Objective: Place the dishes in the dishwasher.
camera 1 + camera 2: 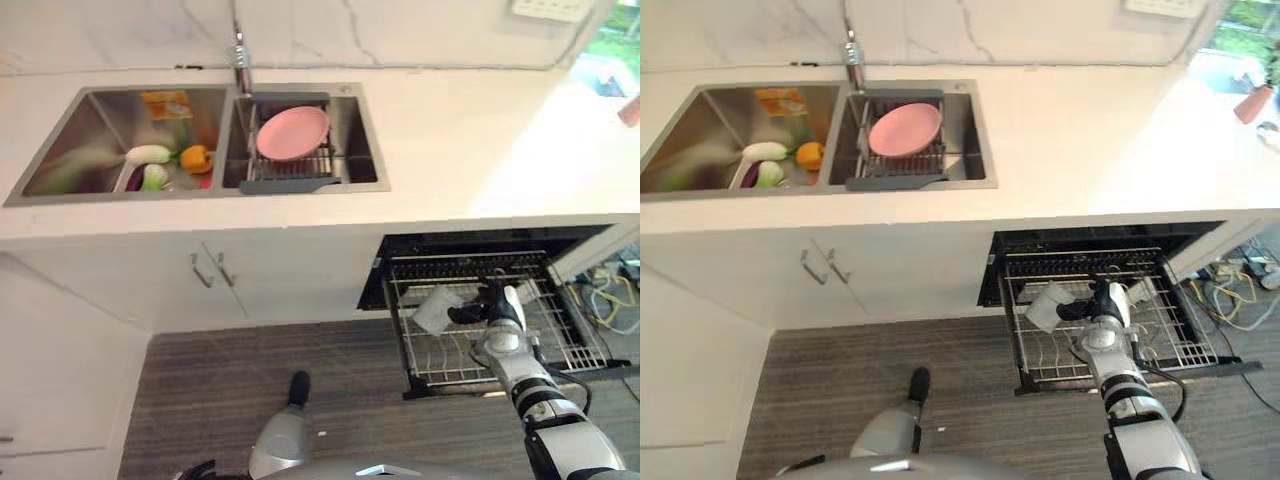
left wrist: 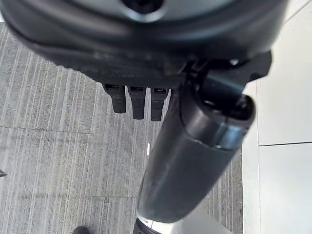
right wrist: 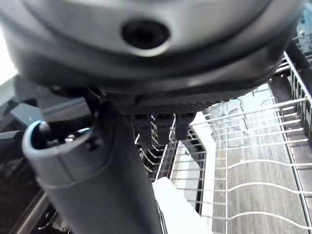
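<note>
The room is a kitchen: a long pale surface [image 1: 470, 140] runs under a marbled wall, white cabinet doors [image 1: 210, 270] stand below it, and a grey plank floor [image 1: 250, 380] lies in front. A double steel sink [image 1: 120, 140] is let into the surface; its left basin holds vegetables, and its right basin carries a dark drying rack [image 1: 290, 165].

The dishwasher [image 1: 1090, 240] stands open under the surface at the robot's right, its wire lower rack [image 1: 1170, 330] pulled out over the floor.

The pink plate [image 1: 292, 132] lies tilted in the drying rack, well apart from the dishwasher. It looks rigid, fairly light and smooth, probably slippery if wet and breakable if ceramic; a pinch on its raised rim seems the best hold.

The right hand [image 1: 1098, 302] hangs over the lower rack, its fingers opening beside a white cup [image 1: 1045, 306], likely light and stiff, that it has let go of in the rack.

The left hand [image 2: 134, 100] hangs over the floor, holding nothing, fingers straight and relaxed.
</note>
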Tool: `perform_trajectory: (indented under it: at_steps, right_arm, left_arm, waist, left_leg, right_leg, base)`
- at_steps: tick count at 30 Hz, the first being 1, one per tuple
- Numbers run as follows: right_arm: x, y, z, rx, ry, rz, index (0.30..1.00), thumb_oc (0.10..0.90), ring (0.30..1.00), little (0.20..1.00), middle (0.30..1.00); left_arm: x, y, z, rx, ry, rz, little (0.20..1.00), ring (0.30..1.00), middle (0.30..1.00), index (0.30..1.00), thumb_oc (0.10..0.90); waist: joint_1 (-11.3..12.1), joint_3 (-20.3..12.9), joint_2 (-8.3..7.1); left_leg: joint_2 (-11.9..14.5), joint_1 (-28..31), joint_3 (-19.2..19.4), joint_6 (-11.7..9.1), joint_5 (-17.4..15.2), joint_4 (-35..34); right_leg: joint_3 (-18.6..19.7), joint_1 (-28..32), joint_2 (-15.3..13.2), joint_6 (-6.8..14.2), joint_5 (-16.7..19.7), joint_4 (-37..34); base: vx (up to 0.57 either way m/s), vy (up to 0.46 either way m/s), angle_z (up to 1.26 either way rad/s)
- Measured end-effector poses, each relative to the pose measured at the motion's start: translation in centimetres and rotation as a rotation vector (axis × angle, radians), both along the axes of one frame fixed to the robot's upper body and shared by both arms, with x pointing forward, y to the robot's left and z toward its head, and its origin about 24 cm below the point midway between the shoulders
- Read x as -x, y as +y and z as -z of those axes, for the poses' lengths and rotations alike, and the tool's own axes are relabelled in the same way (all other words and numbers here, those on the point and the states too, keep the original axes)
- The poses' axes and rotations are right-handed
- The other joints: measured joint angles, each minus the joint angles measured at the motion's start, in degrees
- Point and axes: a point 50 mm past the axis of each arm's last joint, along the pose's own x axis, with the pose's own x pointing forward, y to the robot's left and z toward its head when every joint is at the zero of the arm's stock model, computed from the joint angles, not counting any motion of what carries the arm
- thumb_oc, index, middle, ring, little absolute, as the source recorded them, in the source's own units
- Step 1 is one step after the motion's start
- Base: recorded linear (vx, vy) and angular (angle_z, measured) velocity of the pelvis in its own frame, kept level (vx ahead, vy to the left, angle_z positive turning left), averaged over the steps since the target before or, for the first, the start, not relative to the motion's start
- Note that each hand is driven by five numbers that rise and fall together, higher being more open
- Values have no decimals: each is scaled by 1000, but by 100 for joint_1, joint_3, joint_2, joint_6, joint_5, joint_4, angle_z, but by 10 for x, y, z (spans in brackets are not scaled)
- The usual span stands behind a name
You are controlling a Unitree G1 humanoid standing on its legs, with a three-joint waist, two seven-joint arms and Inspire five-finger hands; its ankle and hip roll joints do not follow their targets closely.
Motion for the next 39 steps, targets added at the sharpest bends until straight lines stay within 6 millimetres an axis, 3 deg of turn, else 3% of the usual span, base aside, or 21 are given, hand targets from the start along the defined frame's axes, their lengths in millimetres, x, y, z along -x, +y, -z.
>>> perform_trajectory:
  at_steps: [7, 12, 13, 15, 17, 18, 21, 22, 23, 24, 25, 26, 28, 30, 31, 33, 35, 36, 37, 38, 39]
  right_arm:
    - [26, 14, -2, -136, -170, 58, 900, 800, 900, 900, 900]
    - [65, 16, 3, -217, -213, 87, 900, 800, 900, 900, 900]
    - [69, 14, 1, -213, -218, 86, 900, 800, 900, 900, 900]
    - [75, 12, -5, -219, -252, 100, 900, 800, 900, 900, 900]
    - [68, 15, -25, -228, -349, 88, 900, 800, 900, 900, 900]
    - [64, 11, -40, -200, -419, 63, 900, 800, 900, 900, 900]
    - [60, 10, -55, -189, -483, 54, 900, 800, 900, 900, 900]
    - [58, 9, -69, -182, -542, 37, 900, 800, 900, 900, 900]
    - [58, 8, -77, -177, -577, 36, 900, 800, 900, 900, 900]
    - [57, 7, -84, -177, -616, 40, 900, 800, 900, 900, 900]
    - [57, 13, -82, -212, -633, 60, 900, 800, 900, 900, 900]
    - [56, 16, -81, -232, -642, 69, 900, 800, 900, 900, 900]
    - [57, 20, -86, -259, -684, 93, 900, 800, 900, 900, 900]
    - [50, 26, -96, -289, -745, 90, 900, 800, 900, 900, 900]
    - [50, 26, -96, -289, -745, 90, 900, 800, 900, 900, 900]
    - [40, 34, -107, -322, -814, 68, 900, 800, 900, 900, 900]
    - [33, 41, -117, -358, -866, 21, 900, 800, 900, 900, 900]
    - [31, 45, -117, -368, -868, -4, 900, 800, 900, 900, 900]
    - [28, 50, -119, -374, -864, -42, 900, 800, 900, 900, 900]
    - [28, 57, -123, -392, -861, -130, 900, 800, 900, 900, 900]
    - [28, 57, -123, -392, -861, -130, 900, 800, 900, 900, 900]
  left_arm:
    - [4, -7, 2, 21, 0, -43, 900, 900, 900, 900, 800]
    - [12, -20, 6, 45, 15, -87, 900, 900, 900, 900, 800]
    - [10, -24, 8, 52, 13, -109, 900, 900, 900, 900, 800]
    - [13, -33, 11, 70, 48, -134, 900, 900, 900, 900, 800]
    - [27, -45, 15, 99, 91, -140, 900, 900, 900, 900, 800]
    - [34, -53, 16, 105, 120, -139, 900, 900, 900, 900, 800]
    - [33, -54, 17, 95, 128, -134, 900, 900, 900, 900, 800]
    - [28, -55, 17, 90, 130, -128, 900, 900, 900, 900, 800]
    - [28, -55, 17, 83, 136, -112, 900, 900, 900, 900, 800]
    - [28, -54, 17, 77, 138, -102, 900, 900, 900, 900, 800]
    - [24, -38, 14, 35, 133, -75, 900, 900, 900, 900, 800]
    - [20, -27, 12, 2, 131, -52, 900, 900, 900, 900, 800]
    - [9, -14, 9, -34, 111, -29, 900, 900, 900, 900, 800]
    - [6, -12, 8, -38, 106, -25, 900, 900, 900, 900, 800]
    - [6, -12, 8, -38, 106, -25, 900, 900, 900, 900, 800]
    - [2, 2, 4, -74, 92, -21, 900, 900, 900, 900, 800]
    - [9, 13, 1, -99, 114, -27, 900, 900, 900, 900, 800]
    - [10, 12, 1, -100, 123, -24, 900, 900, 900, 900, 800]
    - [10, 15, 0, -115, 125, -24, 900, 900, 900, 900, 800]
    - [8, 13, 0, -120, 120, -4, 900, 900, 900, 900, 800]
    - [8, 13, 0, -120, 120, -4, 900, 900, 900, 900, 800]
  waist:
    - [-261, -132, 100]
    - [-361, -197, 311]
    - [-511, -157, 397]
    - [-714, -84, 382]
    - [-931, -79, 435]
    - [-1073, -92, 495]
    - [-1067, -120, 551]
    - [-1089, -117, 551]
    - [-1088, -123, 560]
    - [-1092, -113, 517]
    - [-1091, -84, 185]
    - [-1094, -89, 6]
    - [-1024, -91, -138]
    - [-971, -95, -85]
    - [-971, -95, -85]
    - [-866, -69, -24]
    - [-858, -77, -91]
    - [-819, -49, -42]
    - [-808, 2, 54]
    - [-839, 50, 260]
    - [-839, 50, 260]
  left_leg:
    - [253, 156, 249, -66, -26, -28]
    - [510, -60, 345, -259, -57, 113]
    - [596, -179, 495, -283, -148, 180]
    - [829, -210, 1366, -465, -465, 362]
    - [1278, -218, 2117, -554, -509, 889]
    - [1595, 59, 1884, -886, -455, 690]
    - [1871, 264, 1438, -1105, -309, 147]
    - [1993, 343, 1384, -1099, -305, -20]
    - [1908, 432, 1379, -1098, -304, -20]
    - [1707, 464, 1361, -1081, 97, -17]
    - [1296, 468, 1361, -906, -51, -15]
    - [1061, 399, 1354, -799, -66, 0]
    - [646, 273, 1333, -335, -116, 146]
    - [350, 339, 1349, 15, -439, 279]
    - [350, 339, 1349, 15, -439, 279]
    - [161, 460, 1348, 358, -563, 236]
    - [-214, 752, 1363, 595, -640, 135]
    - [-234, 913, 1329, 726, -678, 34]
    - [-143, 985, 1319, 775, -685, -12]
    - [-27, 930, 1166, 753, -667, 28]
    - [-27, 930, 1166, 753, -667, 28]
  right_leg:
    - [301, -30, 146, -150, -44, -21]
    - [408, -209, 392, -293, -19, -9]
    - [370, -212, 440, -326, -5, 5]
    - [184, -225, 310, -356, 3, -11]
    - [239, -285, 157, -319, 37, 47]
    - [316, -206, -1, -209, 108, 45]
    - [328, -232, -60, -79, 181, 33]
    - [277, -217, -214, 143, 315, 13]
    - [254, -177, -353, 295, 402, 13]
    - [250, -119, -577, 471, 503, 16]
    - [209, -70, -961, 474, 656, 44]
    - [210, -158, -1198, 246, 920, 151]
    - [311, -438, -1659, -208, 1587, 613]
    - [588, -789, -2132, -373, 2573, 1269]
    - [588, -789, -2132, -373, 2573, 1269]
    - [1099, -1442, -2201, -109, 2477, 2320]
    - [1522, -1638, -2448, -742, 3018, 2875]
    - [1664, -1836, -2361, -546, 2810, 3251]
    - [1639, -1982, -2103, 339, 1851, 3609]
    - [1483, -2044, -1374, 659, 838, 3071]
    - [1483, -2044, -1374, 659, 838, 3071]
  base:
    - [-19, -62, -24]
    - [-100, -59, -12]
    - [27, 135, 27]
    - [21, 240, 31]
    - [83, 253, -7]
    - [99, 303, -8]
    - [64, 324, -1]
    - [67, 521, 10]
    - [86, 532, 18]
    - [75, 432, 26]
    - [23, 460, 40]
    - [16, 485, 49]
    - [25, 461, 41]
    - [46, 372, 16]
    - [71, 297, 11]
    - [98, 284, 7]
    - [136, 256, 14]
    - [128, 126, 7]
    - [177, -12, 16]
    - [86, -57, 19]
    - [143, -102, 68]
